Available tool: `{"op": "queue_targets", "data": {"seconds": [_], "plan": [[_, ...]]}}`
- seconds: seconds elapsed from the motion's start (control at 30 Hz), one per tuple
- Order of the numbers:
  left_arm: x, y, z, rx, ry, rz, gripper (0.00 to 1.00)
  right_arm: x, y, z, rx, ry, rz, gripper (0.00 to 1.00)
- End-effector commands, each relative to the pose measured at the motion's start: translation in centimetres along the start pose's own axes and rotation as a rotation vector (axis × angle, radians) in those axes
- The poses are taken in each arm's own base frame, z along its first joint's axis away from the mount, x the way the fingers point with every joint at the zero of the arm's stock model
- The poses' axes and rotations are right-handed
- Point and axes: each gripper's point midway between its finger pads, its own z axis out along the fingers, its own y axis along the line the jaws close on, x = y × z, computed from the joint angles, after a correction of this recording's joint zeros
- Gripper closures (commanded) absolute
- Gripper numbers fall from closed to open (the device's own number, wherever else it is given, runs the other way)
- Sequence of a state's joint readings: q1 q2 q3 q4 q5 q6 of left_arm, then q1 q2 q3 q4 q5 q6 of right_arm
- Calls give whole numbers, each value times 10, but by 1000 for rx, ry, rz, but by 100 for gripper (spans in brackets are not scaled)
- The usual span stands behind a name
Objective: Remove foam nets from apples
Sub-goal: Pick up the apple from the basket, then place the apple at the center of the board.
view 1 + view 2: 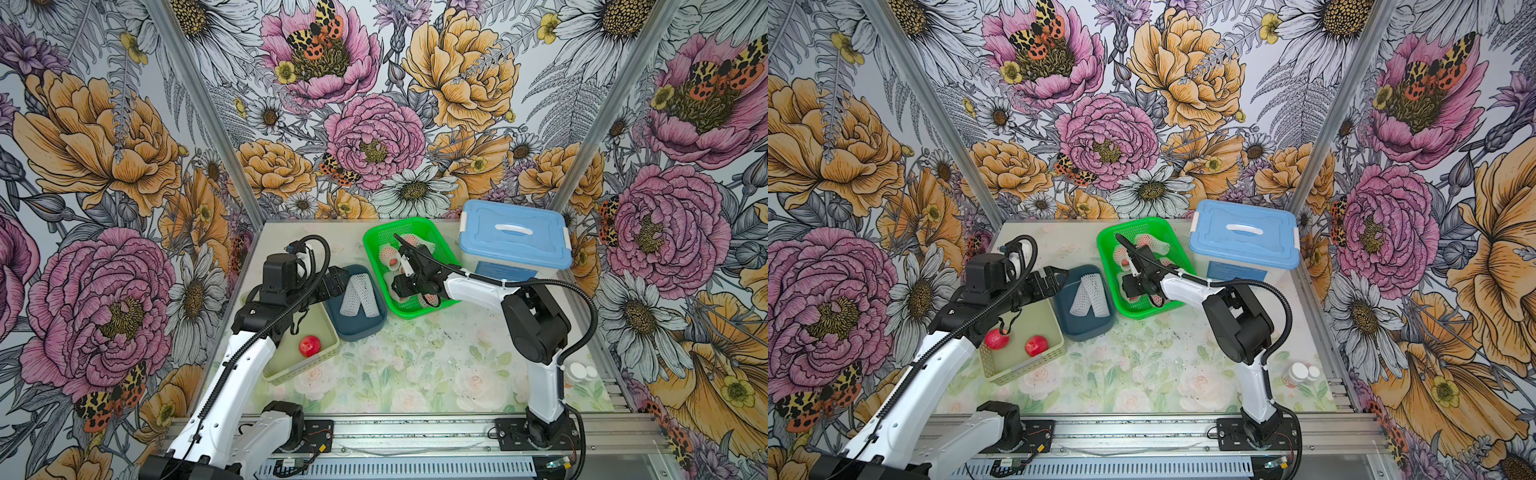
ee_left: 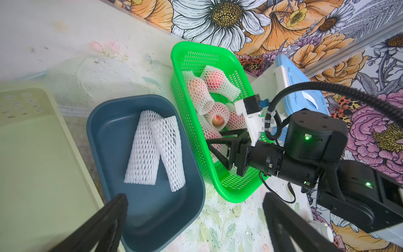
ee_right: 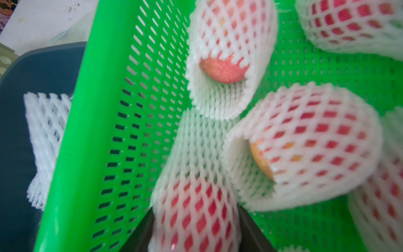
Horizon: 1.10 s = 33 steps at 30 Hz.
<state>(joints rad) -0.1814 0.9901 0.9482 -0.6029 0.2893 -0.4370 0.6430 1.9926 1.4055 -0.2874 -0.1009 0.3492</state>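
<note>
In both top views the left fingers (image 1: 337, 283) stand wide apart and empty at the edge of a dark blue tub (image 1: 353, 330). Two empty foam nets (image 1: 359, 297) lie just beyond them. The right fingers (image 1: 397, 291) dip into the green basket (image 1: 376, 239), hidden by their own wrist. Behind the left fingers, a top view shows one bare apple (image 1: 309, 345) in the cream bin (image 1: 291, 376); a top view less blocked by that arm shows two apples (image 1: 996, 338).

The left wrist view looks between the spread left fingers (image 2: 106, 222) at the same two nets, and sideways at the right fingers (image 2: 226, 141) among at least five wrapped apples.

Only the right wrist view shows contact: the right fingers (image 3: 139, 235) are clamped on a netted apple (image 3: 196, 207), touching its net on both sides. At least four more wrapped apples lie ahead and beside it.
</note>
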Motion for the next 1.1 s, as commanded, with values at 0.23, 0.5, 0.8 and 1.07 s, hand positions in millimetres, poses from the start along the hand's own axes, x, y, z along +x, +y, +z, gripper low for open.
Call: {"op": "queue_targets", "data": {"seconds": [0.23, 0.5, 0.8, 1.07], "plan": [[1, -22, 18, 24, 37, 62, 1, -29, 30, -99, -66, -216, -115, 55], [7, -33, 32, 71, 62, 45, 1, 41, 54, -148, -32, -245, -216, 54], [57, -60, 55, 89, 170, 140, 1, 138, 56, -172, -7, -246, -112, 53], [77, -65, 47, 80, 157, 179, 1, 186, 48, -138, 130, -161, -70, 53]]}}
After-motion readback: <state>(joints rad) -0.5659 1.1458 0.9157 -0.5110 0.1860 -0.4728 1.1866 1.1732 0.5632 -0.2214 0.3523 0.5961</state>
